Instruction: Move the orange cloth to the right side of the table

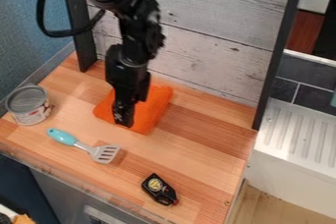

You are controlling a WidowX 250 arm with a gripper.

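With the spatula (105,154) as landmark, the orange cloth (155,109) lies on the counter (209,156) just beyond it and a little to the right, toward the plank wall (210,36). The hand (123,118) points down over the cloth's left part, near its front edge, so more of the visible fabric spreads to the hand's right than to its left. Whether it is released or clenched on the fabric I cannot tell, nor whether it touches the cloth. The arm covers the middle, which leaves the cloth's long axis uncertain. The goal side is well to the right of the spatula, so the carry should run rightward, away from the tin can (29,105), which stands left of the spatula. A secure pinch probably comes first; a shallow one could slip or just drag a corner. The black gadget (159,189), nearer the camera and right of the spatula, should be given room.
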